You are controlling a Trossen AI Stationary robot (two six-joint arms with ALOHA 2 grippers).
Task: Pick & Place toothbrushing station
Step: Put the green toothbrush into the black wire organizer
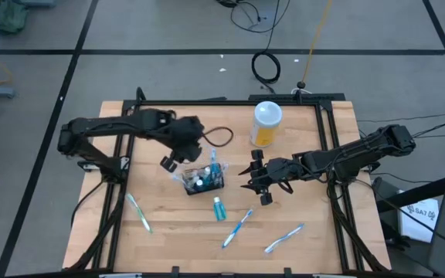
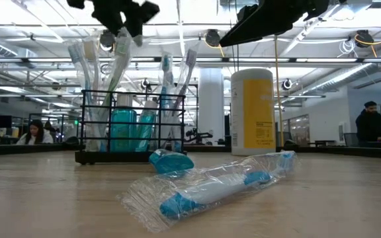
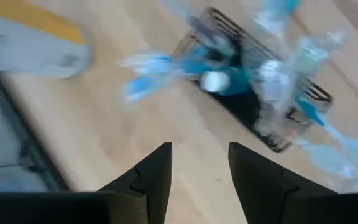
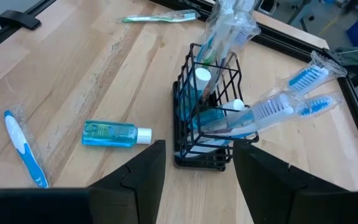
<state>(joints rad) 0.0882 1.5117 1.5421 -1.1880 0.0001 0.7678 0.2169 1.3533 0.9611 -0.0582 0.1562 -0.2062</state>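
The black wire basket [image 1: 205, 180] stands mid-table, with several wrapped blue-and-white toothbrushes [image 4: 272, 109] and teal tubes [image 4: 199, 84] standing in it and leaning on its rim. My left gripper [image 1: 168, 163] hovers open just left of and above the basket [image 3: 253, 93], nothing between its fingers [image 3: 157, 168]. My right gripper [image 1: 250, 179] hangs open to the basket's right, aimed at the basket [image 4: 207, 124] and apart from it. One teal tube [image 1: 219, 208] lies on its side on the table. Three wrapped toothbrushes lie flat nearer the front: one left [image 1: 139, 212], one middle [image 1: 238, 228], one right [image 1: 284, 238].
A white-and-yellow canister [image 1: 266, 123] stands upright behind the basket, toward the far edge. A black frame [image 1: 334, 147] runs along the table's sides. In the low view the wrapped toothbrush [image 2: 210, 188] and the lying tube [image 2: 170, 160] sit in front of the basket [image 2: 134, 125].
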